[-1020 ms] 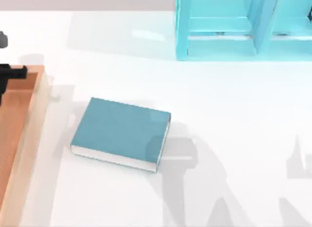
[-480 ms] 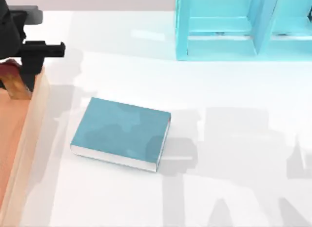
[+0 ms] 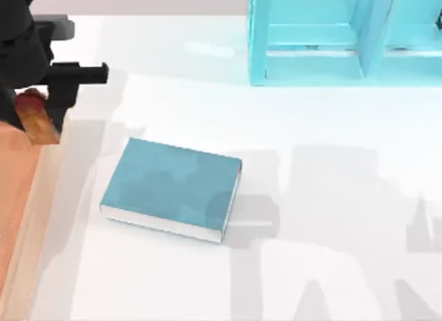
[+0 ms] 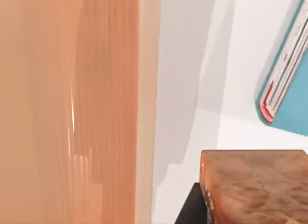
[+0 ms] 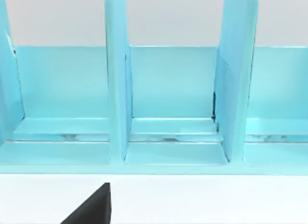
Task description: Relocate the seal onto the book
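Our left gripper point(image 3: 38, 117) is clamping the seal point(image 3: 36, 116), amber-brown with a red top, and holding it in the air above the wooden tray's point(image 3: 17, 197) edge at the desk's point(image 3: 311, 197) ten o'clock. The pickup is done; we are judging the carry toward four o'clock, onto the teal book point(image 3: 171, 188), remains. Our right arm is idling by the cyan shelf point(image 5: 173, 98).
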Robot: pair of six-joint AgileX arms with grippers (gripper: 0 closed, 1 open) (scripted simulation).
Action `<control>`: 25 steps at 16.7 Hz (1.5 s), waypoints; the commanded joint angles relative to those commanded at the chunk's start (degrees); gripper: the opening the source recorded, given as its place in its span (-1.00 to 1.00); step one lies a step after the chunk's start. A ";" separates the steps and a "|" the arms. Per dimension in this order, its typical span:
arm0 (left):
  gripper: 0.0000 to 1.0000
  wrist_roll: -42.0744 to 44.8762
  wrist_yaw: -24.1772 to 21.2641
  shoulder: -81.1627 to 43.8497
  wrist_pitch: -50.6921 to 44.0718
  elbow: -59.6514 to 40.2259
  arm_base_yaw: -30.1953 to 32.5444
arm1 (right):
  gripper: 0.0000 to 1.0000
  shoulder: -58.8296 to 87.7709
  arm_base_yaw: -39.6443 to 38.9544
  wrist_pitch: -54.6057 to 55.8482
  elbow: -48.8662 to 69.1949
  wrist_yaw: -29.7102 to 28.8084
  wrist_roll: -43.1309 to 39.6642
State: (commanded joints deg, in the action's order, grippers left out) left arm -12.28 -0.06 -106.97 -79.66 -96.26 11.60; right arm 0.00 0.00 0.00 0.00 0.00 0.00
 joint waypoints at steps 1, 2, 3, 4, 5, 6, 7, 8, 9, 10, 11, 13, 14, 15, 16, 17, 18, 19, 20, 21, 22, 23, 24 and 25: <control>-1.00 -1.90 -0.02 -1.20 0.89 -0.20 1.32 | 1.00 0.00 0.00 0.00 0.00 0.00 0.00; -1.00 -3.62 -0.05 -2.54 1.92 -0.40 3.02 | 1.00 0.00 0.00 0.00 0.00 0.00 0.00; -1.00 -5.44 -0.10 -4.01 3.09 -0.55 5.10 | 1.00 0.00 0.00 0.00 0.00 0.00 0.00; -1.00 -7.29 -0.17 -5.54 4.39 -0.65 7.44 | 1.00 0.00 0.00 0.00 0.00 0.00 0.00; -1.00 -9.20 -0.23 -7.05 5.79 -0.68 9.84 | 1.00 0.00 0.00 0.00 0.00 0.00 0.00; -1.00 -11.11 -0.27 -8.46 7.23 -0.67 12.15 | 1.00 0.00 0.00 0.00 0.00 0.00 0.00; -1.00 -12.92 -0.29 -9.71 8.63 -0.66 14.27 | 1.00 0.00 0.00 0.00 0.00 0.00 0.00; -1.00 -14.51 -0.28 -10.75 9.92 -0.67 16.15 | 1.00 0.00 0.00 0.00 0.00 0.00 0.00; -1.00 -15.79 -0.25 -11.56 11.01 -0.71 17.71 | 1.00 0.00 0.00 0.00 0.00 0.00 0.00; -1.00 -16.70 -0.22 -12.12 11.82 -0.77 18.82 | 1.00 0.00 0.00 0.00 0.00 0.00 0.00; -1.00 -17.18 -0.19 -12.40 12.28 -0.79 19.42 | 1.00 0.00 0.00 0.00 0.00 0.00 0.00; -1.00 -17.25 -0.19 -12.44 12.35 -0.79 19.52 | 1.00 0.00 0.00 0.00 0.00 0.00 0.00; -1.00 -17.25 -0.19 -12.44 12.35 -0.79 19.52 | 1.00 0.00 0.00 0.00 0.00 0.00 0.00; -1.00 -17.12 -0.24 -12.25 12.22 -0.70 19.29 | 1.00 0.00 0.00 0.00 0.00 0.00 0.00; -1.00 -17.14 -0.23 -12.25 12.10 -0.83 19.33 | 1.00 0.00 0.00 0.00 0.00 0.00 0.00; -1.00 -17.18 -0.22 -12.27 11.84 -1.11 19.39 | 1.00 0.00 0.00 0.00 0.00 0.00 0.00; -1.00 -17.22 -0.21 -12.27 11.57 -1.40 19.47 | 1.00 0.00 0.00 0.00 0.00 0.00 0.00; -1.00 -17.26 -0.19 -12.28 11.33 -1.66 19.53 | 1.00 0.00 0.00 0.00 0.00 0.00 0.00; -1.00 -17.27 -0.19 -12.28 11.29 -1.69 19.53 | 1.00 0.00 0.00 0.00 0.00 0.00 0.00; -1.00 -17.27 -0.19 -12.28 11.29 -1.69 19.53 | 1.00 0.00 0.00 0.00 0.00 0.00 0.00; -1.00 -17.27 -0.19 -12.28 11.29 -1.69 19.53 | 1.00 0.00 0.00 0.00 0.00 0.00 0.00; -0.85 -17.27 -0.19 -12.28 11.29 -1.69 19.53 | 1.00 0.00 0.00 0.00 0.00 0.00 0.00; -0.70 -17.27 -0.19 -12.28 11.29 -1.69 19.53 | 1.00 0.00 0.00 0.00 0.00 0.00 0.00; -0.55 -17.27 -0.19 -12.28 11.29 -1.69 19.53 | 1.00 0.00 0.00 0.00 0.00 0.00 0.00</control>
State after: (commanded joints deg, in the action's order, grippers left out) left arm -29.55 -0.25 -119.25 -68.36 -97.95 31.13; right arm 0.00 0.00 0.00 0.00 0.00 0.00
